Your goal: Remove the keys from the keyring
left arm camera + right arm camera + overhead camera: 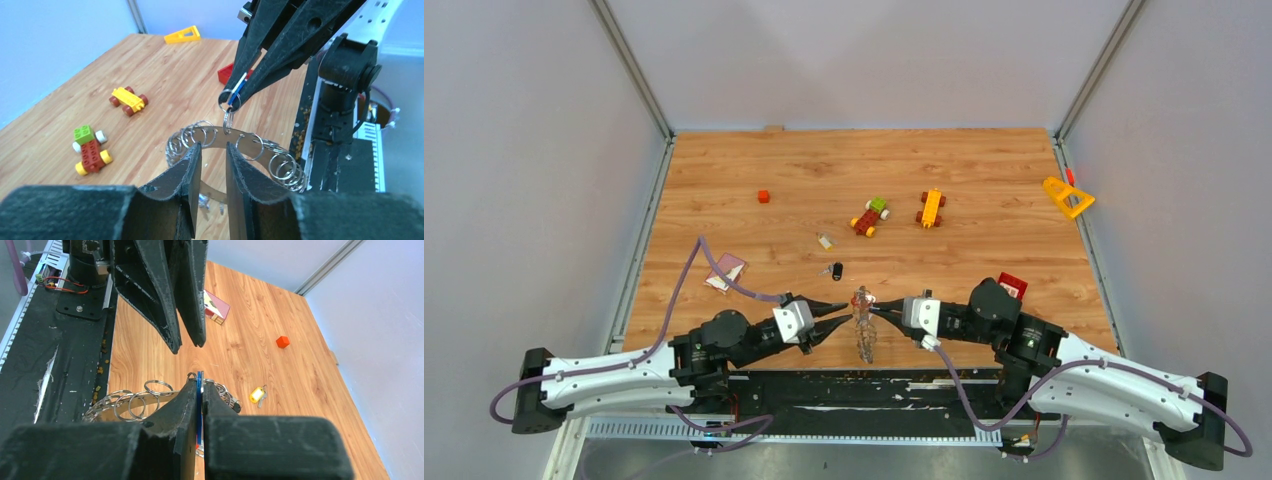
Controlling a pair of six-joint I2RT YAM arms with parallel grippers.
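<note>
The right claw is clamped on a blue-headed key, and the keyring dangles beneath it over the worktop's near edge. The left claw, fingers parted and gripping nothing, faces the ring's band just ahead.

Shiny silver metal keyring, glossy blue plastic-headed key between rough matt black fingers; matt wood-grain worktop.
</note>
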